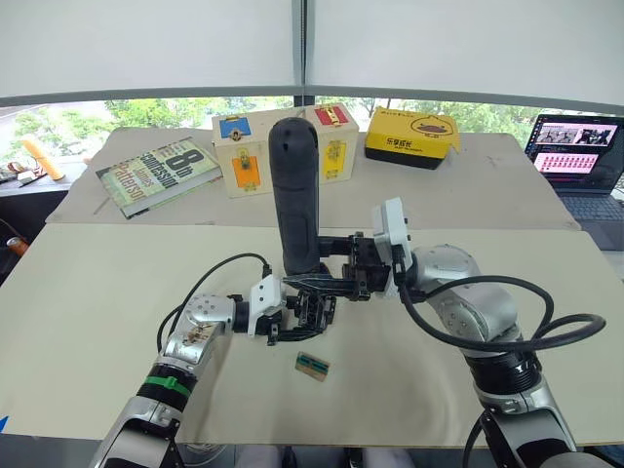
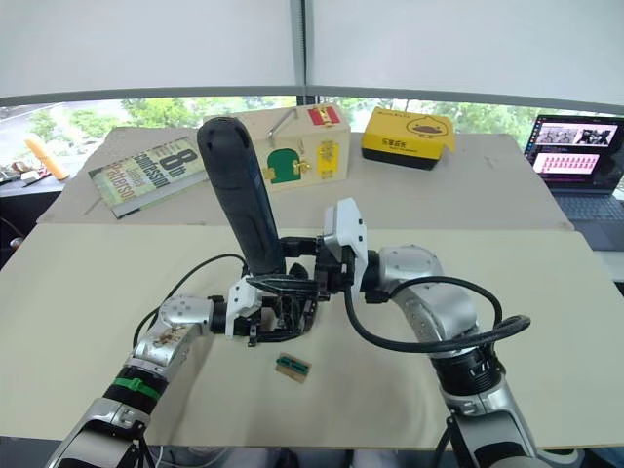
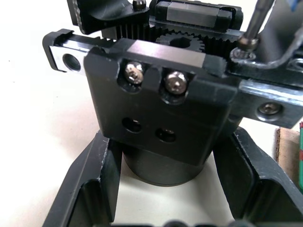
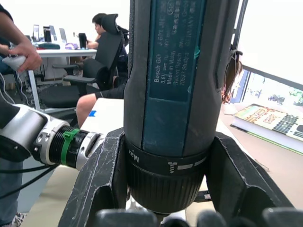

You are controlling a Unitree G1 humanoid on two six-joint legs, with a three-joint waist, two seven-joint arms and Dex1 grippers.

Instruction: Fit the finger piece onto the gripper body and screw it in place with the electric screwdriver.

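Note:
The electric screwdriver (image 1: 294, 185), a thick black cylinder, stands upright over the middle of the table, and my right gripper (image 1: 307, 281) is shut around its lower end. Its thin metal bit (image 3: 253, 19) comes down onto a screw at the top edge of the gripper body (image 3: 156, 109). That black blocky part with screws and a gear is held just above the table, my left gripper (image 1: 292, 317) shut on it from the left. Among the body's black parts I cannot pick out the finger piece.
A small tan-and-green block (image 1: 312, 366) lies just in front of the grippers. At the back stand a book (image 1: 156, 174), a wooden box with coloured latches (image 1: 283, 146), a yellow box (image 1: 411, 136) and a laptop (image 1: 580, 151) at the far right.

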